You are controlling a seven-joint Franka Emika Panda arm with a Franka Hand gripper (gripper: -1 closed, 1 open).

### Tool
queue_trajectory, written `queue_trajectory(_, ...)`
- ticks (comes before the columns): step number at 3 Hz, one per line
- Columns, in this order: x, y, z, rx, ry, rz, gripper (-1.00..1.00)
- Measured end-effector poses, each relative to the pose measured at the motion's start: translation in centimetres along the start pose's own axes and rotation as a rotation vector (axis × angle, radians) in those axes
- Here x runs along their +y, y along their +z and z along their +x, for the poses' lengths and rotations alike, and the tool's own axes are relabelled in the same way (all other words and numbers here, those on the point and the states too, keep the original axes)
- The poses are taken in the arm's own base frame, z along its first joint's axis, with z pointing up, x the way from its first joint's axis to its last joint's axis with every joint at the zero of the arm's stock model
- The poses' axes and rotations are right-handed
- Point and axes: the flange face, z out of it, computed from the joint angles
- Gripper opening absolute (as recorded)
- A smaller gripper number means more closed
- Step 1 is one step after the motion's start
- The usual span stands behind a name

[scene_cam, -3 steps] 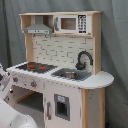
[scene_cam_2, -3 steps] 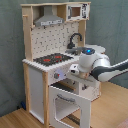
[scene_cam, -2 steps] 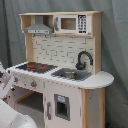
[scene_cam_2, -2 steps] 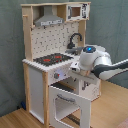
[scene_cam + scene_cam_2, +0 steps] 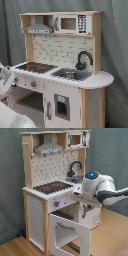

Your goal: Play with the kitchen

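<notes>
First exterior view: the kitchen (image 5: 62,70) fills the frame, sink and faucet (image 5: 84,59) right. Second exterior view: oven door (image 5: 67,230) swung open, arm's end effector (image 5: 80,192) at the front edge (grip state: cannot tell).

Behind my workspace hangs a grey-green curtain (image 5: 114,55) with soft vertical folds, filling the backdrop in both exterior views. In the second exterior view, I see a light wooden floor (image 5: 112,235) with visible grain. Lighting is even and diffuse; no hard shadows.
</notes>
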Motion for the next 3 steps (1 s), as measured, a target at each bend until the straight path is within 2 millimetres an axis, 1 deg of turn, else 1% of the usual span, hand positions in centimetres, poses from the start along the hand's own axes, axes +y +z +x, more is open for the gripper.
queue_trajectory(3, 0.3, -3.1, -3.3, -0.174, 0.022, -0.222, 1.0)
